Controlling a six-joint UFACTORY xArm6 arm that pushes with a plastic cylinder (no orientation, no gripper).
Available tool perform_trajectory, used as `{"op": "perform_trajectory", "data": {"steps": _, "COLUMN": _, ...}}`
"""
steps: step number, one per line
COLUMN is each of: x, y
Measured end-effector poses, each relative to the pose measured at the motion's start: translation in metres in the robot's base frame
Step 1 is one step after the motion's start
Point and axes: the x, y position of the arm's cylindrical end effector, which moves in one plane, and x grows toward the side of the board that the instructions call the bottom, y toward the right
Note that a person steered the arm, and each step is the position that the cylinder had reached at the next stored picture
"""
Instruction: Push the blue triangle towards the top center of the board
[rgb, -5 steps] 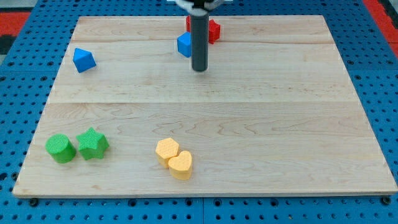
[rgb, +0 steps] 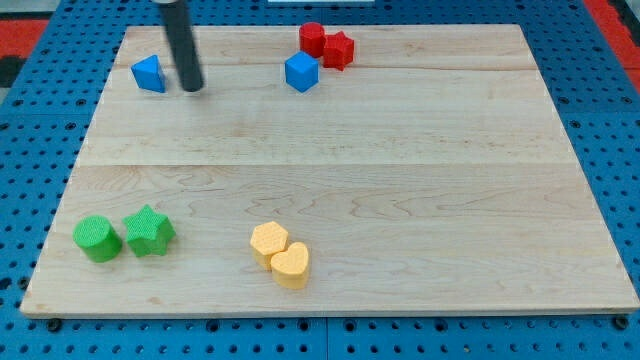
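Note:
The blue triangle (rgb: 150, 74) lies near the board's top left. My tip (rgb: 191, 88) is on the board just to the triangle's right, a small gap away, with the dark rod rising to the view's top. A blue cube (rgb: 301, 72) sits near the top centre. Two red blocks (rgb: 327, 44) stand just above and to the right of the cube, touching each other.
Two green blocks, a round one (rgb: 97, 239) and a star-like one (rgb: 149, 231), sit at the bottom left. Two yellow blocks (rgb: 279, 255) lie together at the bottom centre. The wooden board (rgb: 400, 180) rests on a blue pegboard surface.
My tip has moved from beside the blue cube far to the left. The blue triangle now lies slightly higher and further right than before.

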Motion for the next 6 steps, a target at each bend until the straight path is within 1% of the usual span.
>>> {"op": "perform_trajectory", "data": {"steps": 1, "x": 0.045, "y": -0.078}}
{"op": "perform_trajectory", "data": {"steps": 2, "x": -0.009, "y": -0.101}}
{"op": "perform_trajectory", "data": {"steps": 3, "x": -0.017, "y": 0.025}}
{"op": "perform_trajectory", "data": {"steps": 4, "x": -0.041, "y": 0.097}}
{"op": "perform_trajectory", "data": {"steps": 5, "x": -0.015, "y": -0.005}}
{"op": "perform_trajectory", "data": {"steps": 6, "x": -0.035, "y": -0.042}}
